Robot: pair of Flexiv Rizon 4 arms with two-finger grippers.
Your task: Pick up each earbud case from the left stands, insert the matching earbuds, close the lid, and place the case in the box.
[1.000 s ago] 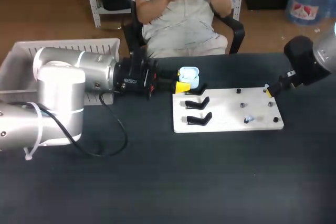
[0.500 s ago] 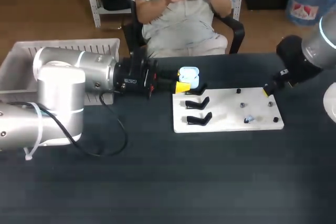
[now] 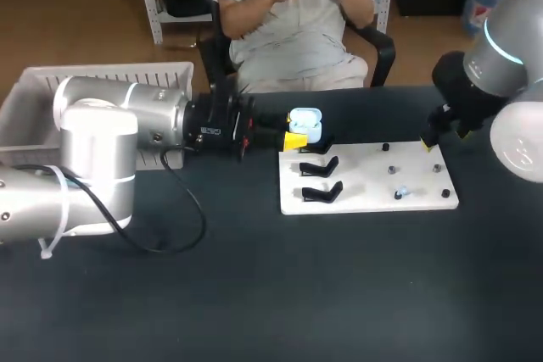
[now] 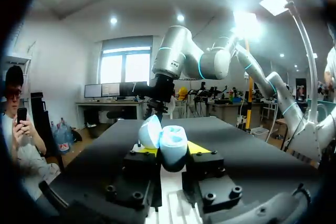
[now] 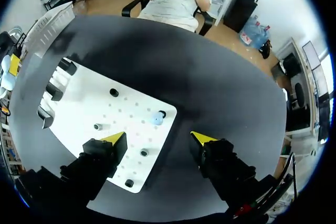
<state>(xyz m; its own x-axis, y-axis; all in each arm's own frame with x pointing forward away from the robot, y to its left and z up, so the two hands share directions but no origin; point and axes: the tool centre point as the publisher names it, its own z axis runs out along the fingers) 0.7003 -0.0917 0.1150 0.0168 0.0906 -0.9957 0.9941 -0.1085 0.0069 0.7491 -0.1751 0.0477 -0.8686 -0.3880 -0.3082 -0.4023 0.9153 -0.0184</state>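
Note:
A light blue earbud case (image 3: 305, 122) with its lid raised is held in my left gripper (image 3: 298, 136), just behind the far left corner of the white board (image 3: 365, 186). In the left wrist view the case (image 4: 169, 141) sits between the yellow-tipped fingers, which press it from both sides. Three empty black stands (image 3: 321, 180) remain on the board's left part. A small blue earbud (image 3: 402, 192) rests on a peg at the board's right; it lies just ahead of my right gripper (image 5: 158, 138), which hangs open above that end (image 3: 428, 142).
A white basket (image 3: 34, 95) stands at the table's far left, behind my left arm. Several black pegs (image 3: 391, 169) stick up from the board's right half. A dark tabletop (image 3: 271, 294) spreads out in front of the board.
My right arm has swung in from the right edge toward the board's far right corner, and its fingers have drawn a little closer together. The left arm and the case have stayed put.

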